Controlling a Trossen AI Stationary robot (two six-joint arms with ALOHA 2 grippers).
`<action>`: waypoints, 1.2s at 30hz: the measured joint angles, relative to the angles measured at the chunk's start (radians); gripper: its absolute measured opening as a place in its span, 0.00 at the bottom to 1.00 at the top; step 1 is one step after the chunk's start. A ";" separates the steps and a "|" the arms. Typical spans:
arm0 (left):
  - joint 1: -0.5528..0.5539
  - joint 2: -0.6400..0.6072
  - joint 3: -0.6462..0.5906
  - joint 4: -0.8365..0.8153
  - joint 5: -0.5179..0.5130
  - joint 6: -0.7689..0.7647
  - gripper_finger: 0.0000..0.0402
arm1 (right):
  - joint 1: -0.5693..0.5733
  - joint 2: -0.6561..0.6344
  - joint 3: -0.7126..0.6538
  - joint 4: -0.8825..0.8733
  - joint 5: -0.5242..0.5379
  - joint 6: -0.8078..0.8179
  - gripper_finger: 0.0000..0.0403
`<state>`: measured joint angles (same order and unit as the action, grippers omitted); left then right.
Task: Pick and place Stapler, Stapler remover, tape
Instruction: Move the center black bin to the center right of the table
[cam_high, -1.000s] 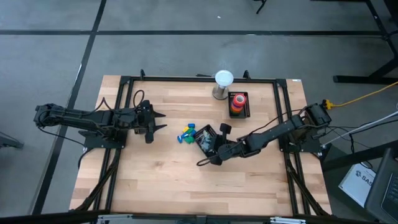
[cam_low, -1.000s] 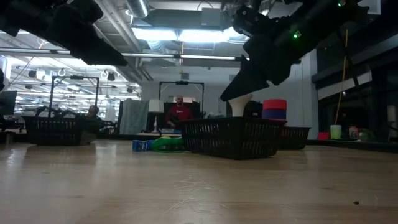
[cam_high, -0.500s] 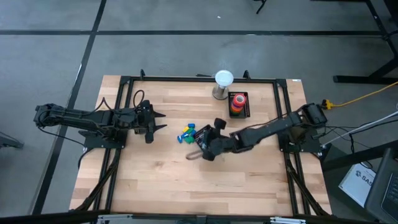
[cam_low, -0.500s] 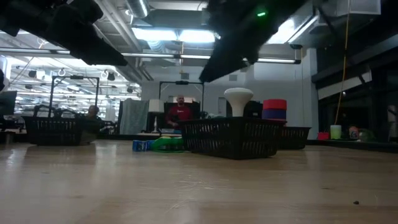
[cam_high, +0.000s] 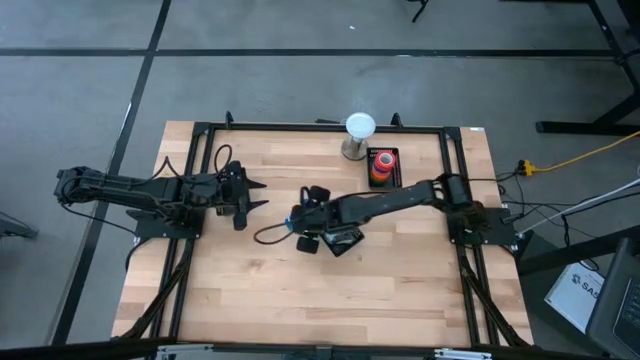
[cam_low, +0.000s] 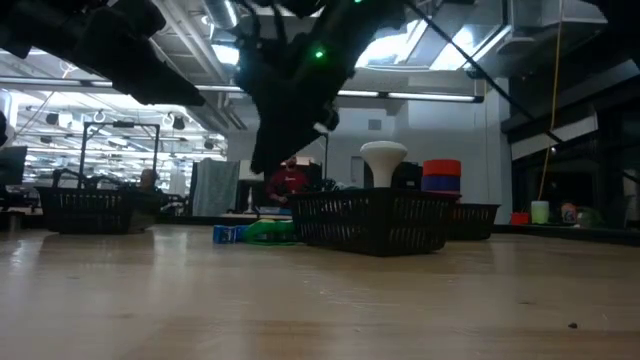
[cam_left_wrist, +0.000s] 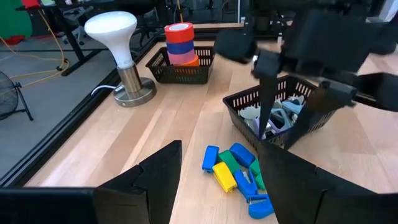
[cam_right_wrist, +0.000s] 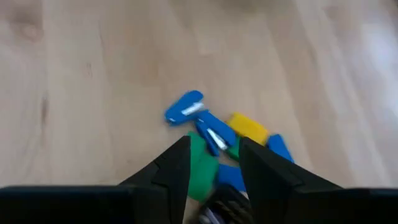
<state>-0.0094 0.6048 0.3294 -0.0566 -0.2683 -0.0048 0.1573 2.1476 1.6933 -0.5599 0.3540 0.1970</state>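
right gripper (cam_high: 298, 222) hangs over the small pile of staplers (cam_high: 300, 215) near the table's middle, its fingers (cam_right_wrist: 177, 163) parted with nothing between them. in the right wrist view the blue, green and yellow pieces lie just past the fingertips, on bare wood, not touched. the right arm (cam_high: 390, 203) stretches across a black mesh basket (cam_high: 340, 238), which sits just beside the pile; in the left wrist view that basket (cam_left_wrist: 283, 118) holds a jumble of pale grey-blue items, too tangled to name.

tape (cam_high: 382, 162) stands as a stack of rolls, red on top, in a second black basket (cam_high: 397, 175) toward the far edge, well apart from the right gripper. the left wrist view shows the stack (cam_left_wrist: 178, 42) as red over blue over pink and orange. a white lamp (cam_high: 359, 127) on a round metal base stands just beside that basket.

left gripper (cam_high: 258, 196) waits on the table's left side, fingers (cam_left_wrist: 160, 168) spread wide and empty, pointing toward the pile.

a person (cam_low: 287, 183) shows in the room behind.
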 joint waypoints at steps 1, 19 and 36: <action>0.000 0.000 0.000 0.000 0.000 0.000 0.52 | -0.007 0.014 0.021 -0.018 -0.030 0.000 0.35; 0.000 0.000 0.000 0.000 0.000 0.000 0.52 | -0.066 0.068 0.052 -0.261 -0.137 0.092 0.35; 0.000 0.000 0.000 0.000 0.000 0.000 0.52 | 0.024 0.061 0.050 -0.655 -0.145 0.243 0.35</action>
<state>-0.0095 0.6047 0.3292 -0.0566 -0.2682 -0.0048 0.1816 2.2082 1.7435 -1.2146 0.2090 0.4404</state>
